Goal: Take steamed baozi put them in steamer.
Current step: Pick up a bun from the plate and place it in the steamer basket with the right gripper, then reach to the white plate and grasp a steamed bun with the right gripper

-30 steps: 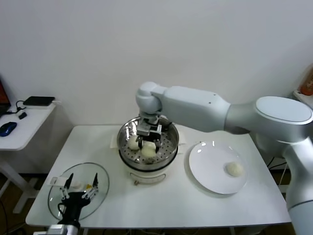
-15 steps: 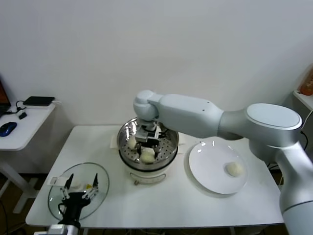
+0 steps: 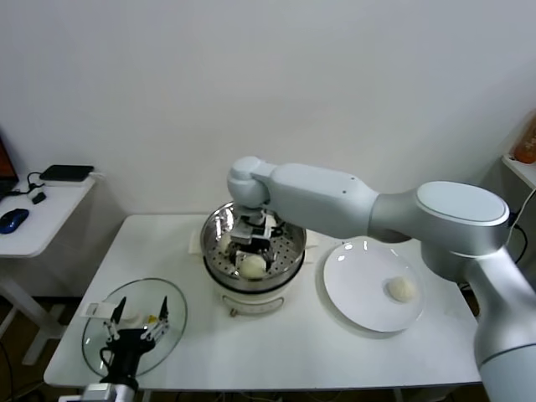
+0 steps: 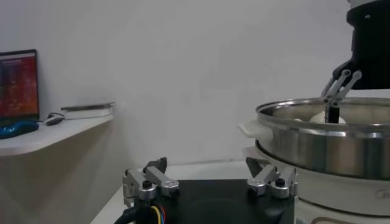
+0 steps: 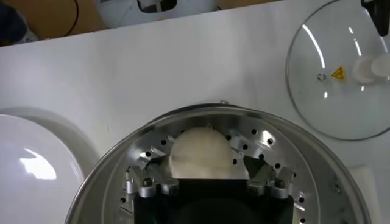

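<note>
My right gripper (image 3: 253, 249) is down inside the steel steamer (image 3: 291, 250) on its white pot base. In the right wrist view its fingers (image 5: 148, 182) stand open on either side of one off-white baozi (image 5: 204, 152), which rests on the perforated bottom (image 5: 277, 159). That baozi also shows in the head view (image 3: 253, 265). A second baozi (image 3: 224, 243) lies beside it, partly hidden by the gripper. Another baozi (image 3: 402, 288) lies on the white plate (image 3: 360, 297). My left gripper (image 3: 134, 321) is parked, open and empty (image 4: 207, 167), over the glass lid.
The round glass lid (image 3: 163, 301) lies at the table's front left, also in the right wrist view (image 5: 341, 79). The white plate stands right of the steamer. A side table (image 3: 33, 222) with a mouse and a black box is at far left.
My right gripper has sunk deeper into the steamer and shifted slightly left. The baozi under it sits lower now, on the perforated bottom. The left arm has not moved.
</note>
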